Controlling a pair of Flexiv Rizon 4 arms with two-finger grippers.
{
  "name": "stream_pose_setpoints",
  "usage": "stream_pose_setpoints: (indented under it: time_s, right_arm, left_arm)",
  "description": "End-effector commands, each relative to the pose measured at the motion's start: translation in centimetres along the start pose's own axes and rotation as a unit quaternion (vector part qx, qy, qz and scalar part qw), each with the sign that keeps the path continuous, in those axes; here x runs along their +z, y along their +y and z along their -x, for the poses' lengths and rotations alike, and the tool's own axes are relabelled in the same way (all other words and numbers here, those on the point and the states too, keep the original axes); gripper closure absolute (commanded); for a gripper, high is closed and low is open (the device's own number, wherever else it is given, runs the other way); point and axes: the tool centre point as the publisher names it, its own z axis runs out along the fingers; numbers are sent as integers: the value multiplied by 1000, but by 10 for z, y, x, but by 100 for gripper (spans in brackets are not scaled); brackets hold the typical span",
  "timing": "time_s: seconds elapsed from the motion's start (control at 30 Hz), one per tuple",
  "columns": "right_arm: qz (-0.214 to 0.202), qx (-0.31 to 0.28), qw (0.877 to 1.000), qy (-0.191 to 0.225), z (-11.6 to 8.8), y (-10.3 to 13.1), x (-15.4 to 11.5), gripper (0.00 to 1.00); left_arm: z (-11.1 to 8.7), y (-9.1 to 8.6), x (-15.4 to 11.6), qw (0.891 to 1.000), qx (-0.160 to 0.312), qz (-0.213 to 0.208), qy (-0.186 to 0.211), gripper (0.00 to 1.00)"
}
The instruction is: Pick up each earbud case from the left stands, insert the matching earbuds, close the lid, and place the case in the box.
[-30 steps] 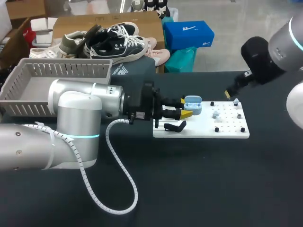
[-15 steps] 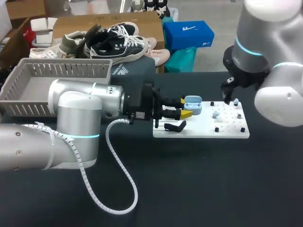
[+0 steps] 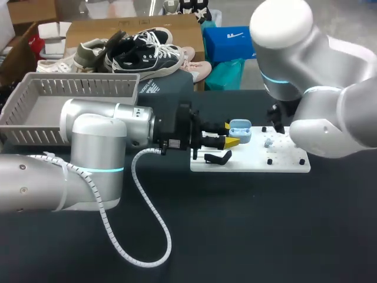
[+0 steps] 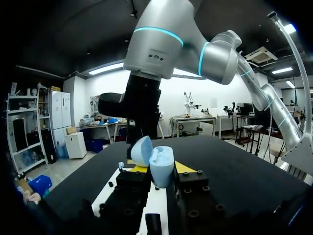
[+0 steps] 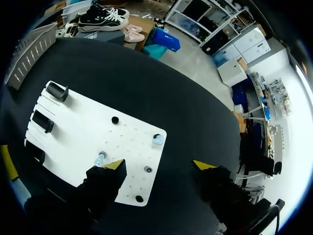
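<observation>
Pale-blue earbud case (image 3: pixel 241 131), a rounded plastic shell with its lid tipped up, is clamped between the 2 yellow-tipped fingers of the left gripper (image 3: pixel 230 134). It is held level over the left end of the flat white pegboard plate (image 3: pixel 250 164). In the left wrist view the open cup faces upward and the lid leans back to one side, so the mouth looks free from above.

At the plate's near-left edge lies a curved black stand (image 3: pixel 218 157), just beside the held case; I cannot tell whether they touch. Further right, among small black pegs, 2 small pale-blue earbuds sit on the plate. In the right wrist view, the nearer earbud (image 5: pixel 100 157) is just ahead of one fingertip and the farther earbud (image 5: pixel 157 139) is well apart from it. The right gripper (image 5: pixel 156 165) hangs above that right part of the plate with its fingers spread wide and nothing between them.

The step in hand appears to be fetching the first earbud. To do it well:

- The right gripper should centre astride the farther earbud and descend straight.
- It should pinch lightly, since so small and smooth a part would probably slip or twist.
- It should keep its fingertips off the neighbouring pegs.
- The left gripper should hold the case steady and level while the bud's stem is lined up with its socket.

Far left stands the grey slatted plastic basket (image 3: pixel 35 115), where the closed case goes.
</observation>
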Motion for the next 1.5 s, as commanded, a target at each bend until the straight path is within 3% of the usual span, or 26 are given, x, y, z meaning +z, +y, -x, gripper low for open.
stream_pose_setpoints:
  time_s: [0.03,0.17,0.27,0.6,1.5]
  right_arm:
    - [-12,2,1000,3,4,5,8,50]
    - [-5,4,1000,6,6,7,13,60]
    - [0,9,1000,13,6,7,17,56]
    - [15,33,999,34,11,8,29,58]
    - [14,39,998,50,17,3,44,73]
  left_arm:
    - [0,-1,0,1000,1,2,-1,100]
    - [0,-1,0,1000,1,2,-1,100]
    - [0,-1,0,1000,1,2,-1,100]
    - [0,-1,0,1000,1,2,-1,100]
    - [0,-1,0,1000,1,2,-1,100]
